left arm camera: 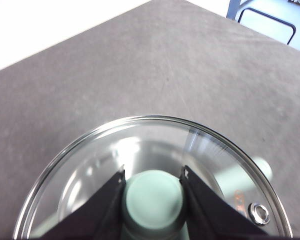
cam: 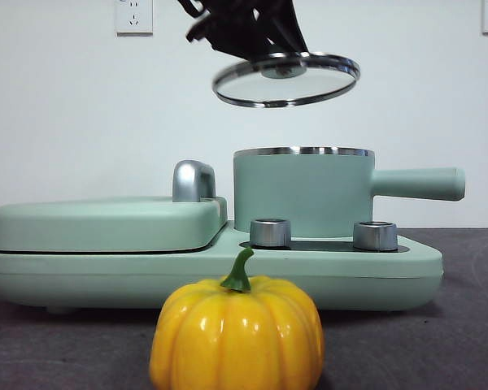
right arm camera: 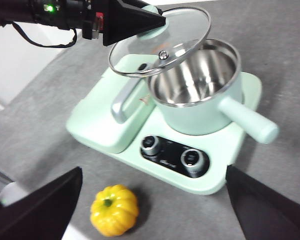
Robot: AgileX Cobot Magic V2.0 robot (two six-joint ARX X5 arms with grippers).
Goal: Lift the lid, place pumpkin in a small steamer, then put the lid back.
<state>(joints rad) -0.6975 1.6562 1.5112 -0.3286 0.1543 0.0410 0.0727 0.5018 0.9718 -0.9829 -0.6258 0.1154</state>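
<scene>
Front view: the left gripper (cam: 278, 58), entering from the top centre of the frame, holds the lid (cam: 286, 80) tilted in the air above the steamer (cam: 302, 193), well clear of its rim. In the left wrist view the two jaws are clamped on the lid's green knob (left arm camera: 153, 199), one on each side; gripping the knob keeps the glass and steel rim free and lets the lid hang roughly level.

The steamer sits on the right half of a green cooker base (cam: 415, 264), its handle (cam: 419, 184) pointing to the right edge of the frame. The right wrist view shows the pot open and bare inside, so the lid is off and the pot awaits its load. A flat cover (cam: 98, 223) with a chrome handle (cam: 193, 180) occupies the left half of the base; two knobs (cam: 270, 232) stand at the front.

The pumpkin (cam: 237, 335) rests on the table (cam: 472, 325) at lower centre, in front of the base and apart from it, stem up. The right gripper (right arm camera: 152, 205) hangs above it, jaws wide apart and empty, in the lower part of the right wrist view, probably placed to descend on the pumpkin while the lid is held aside.
</scene>
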